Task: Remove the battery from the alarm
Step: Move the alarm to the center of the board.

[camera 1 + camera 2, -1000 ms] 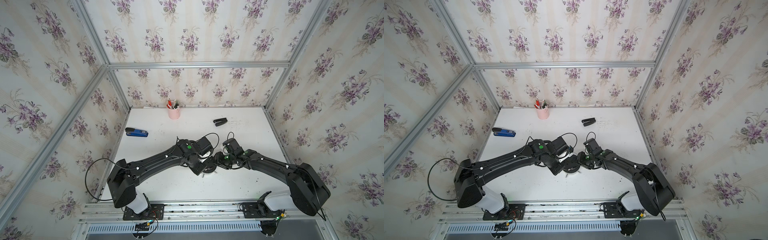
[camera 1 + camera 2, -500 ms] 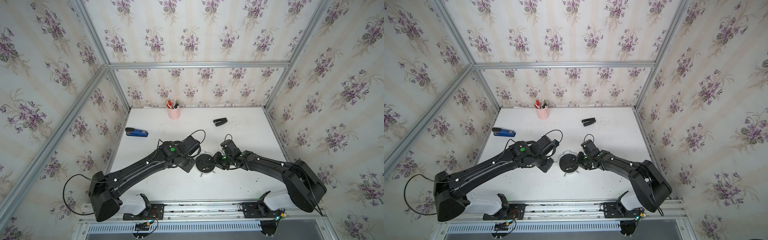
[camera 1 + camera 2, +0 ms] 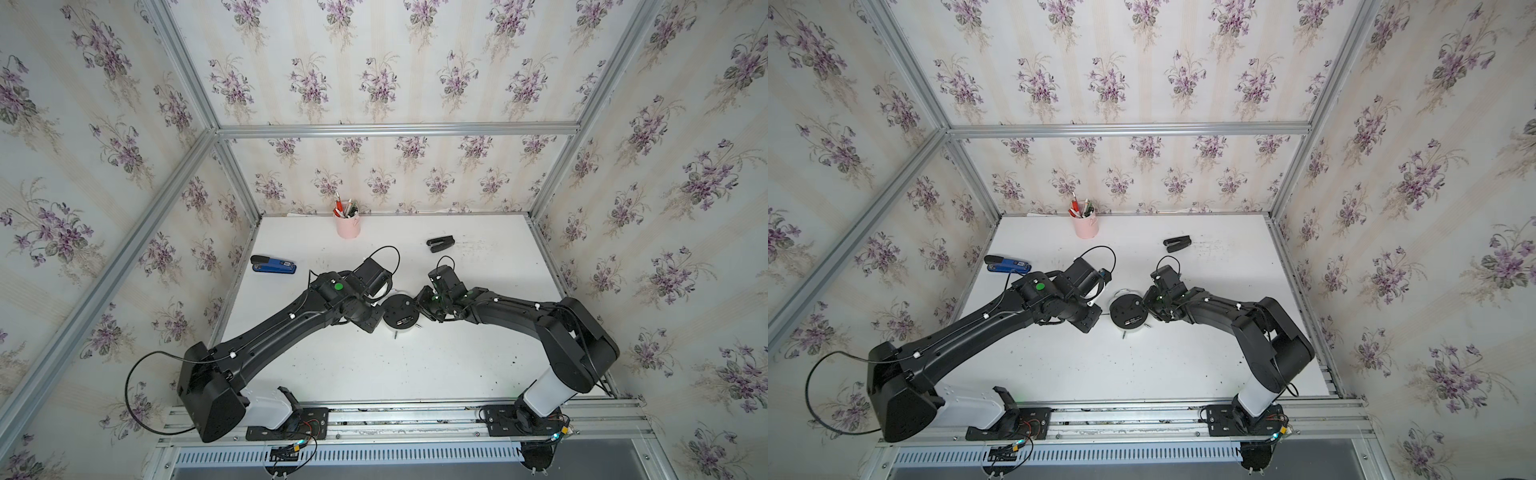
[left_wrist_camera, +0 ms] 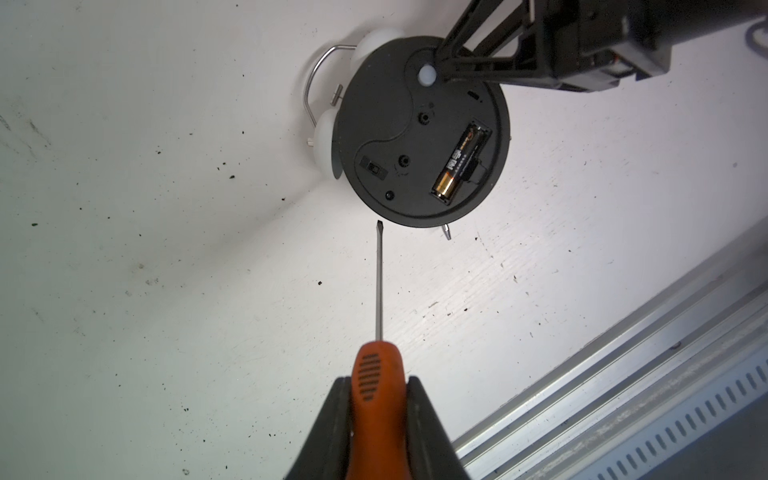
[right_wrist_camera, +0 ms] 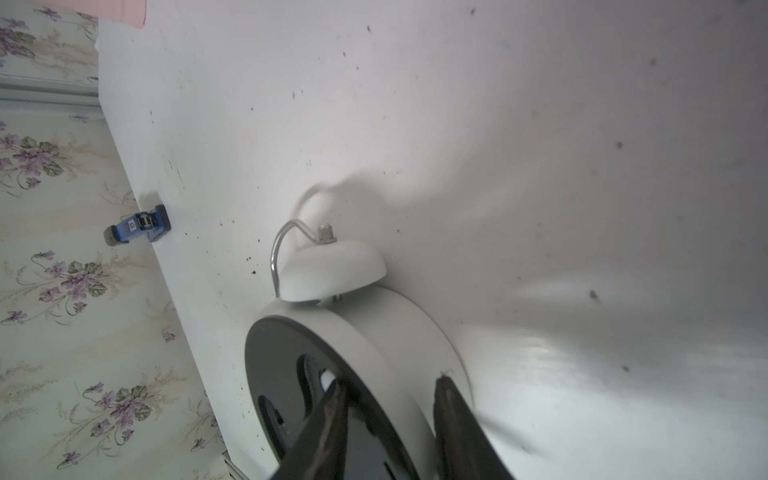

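Both top views bright, even, diffuse; only faint soft shadows on the table. Wide lens bows the frame rails toward the edges. Left wrist view sharp: battery print crisp, alarm throws a soft grey shadow; screwdriver handle close to the lens, slightly soft. Right wrist view dimmer, corners darken, pale glare patch on table, right gripper fingers blurred, far specks smeared.

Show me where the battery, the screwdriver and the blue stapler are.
battery (image 4: 459, 163): left wrist view, middle of black body.
screwdriver (image 4: 377, 370): left wrist view, orange handle.
stapler (image 3: 276, 265): in a top view, blue body.
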{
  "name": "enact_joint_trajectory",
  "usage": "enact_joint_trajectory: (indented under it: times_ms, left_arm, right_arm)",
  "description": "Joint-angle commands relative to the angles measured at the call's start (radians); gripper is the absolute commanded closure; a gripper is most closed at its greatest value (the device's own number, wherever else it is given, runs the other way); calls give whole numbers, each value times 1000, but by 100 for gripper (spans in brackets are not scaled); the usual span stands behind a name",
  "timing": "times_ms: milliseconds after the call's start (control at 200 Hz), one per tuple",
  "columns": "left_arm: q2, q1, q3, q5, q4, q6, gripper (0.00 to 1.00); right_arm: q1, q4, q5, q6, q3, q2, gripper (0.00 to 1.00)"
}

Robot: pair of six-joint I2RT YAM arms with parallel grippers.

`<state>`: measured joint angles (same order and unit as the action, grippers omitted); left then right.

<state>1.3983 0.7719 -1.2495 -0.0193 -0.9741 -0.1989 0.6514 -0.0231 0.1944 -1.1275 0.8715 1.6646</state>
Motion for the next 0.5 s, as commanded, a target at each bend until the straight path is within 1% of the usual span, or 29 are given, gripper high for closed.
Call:
enact_joint_trajectory:
  times_ms: [0,90,140,270,355,425,495]
  left_arm:
    - [33,-8,-26,-30,17,50,100]
    - [57,-27,-21,-52,47,53,100]
    - [66,-30,-22,-64,56,57,100]
    - [102,-32,-39,-110,65,80,100]
    - [134,-31,-59,-93,62,97,100]
    - [150,-32,-73,-120,75,110,100]
    - [179,-31,-88,-93,61,121,100]
  right_arm:
    - [-1,37,-42,-80,-7,17,63]
    - [-5,97,-74,-168,-54,15,64]
    - [-5,101,-92,-185,-54,17,65]
    - [-5,89,-83,-156,-11,29,64]
    - [-3,66,-66,-129,13,44,63]
    - [-1,63,-67,-121,9,41,63]
    - [2,52,-69,-116,10,39,63]
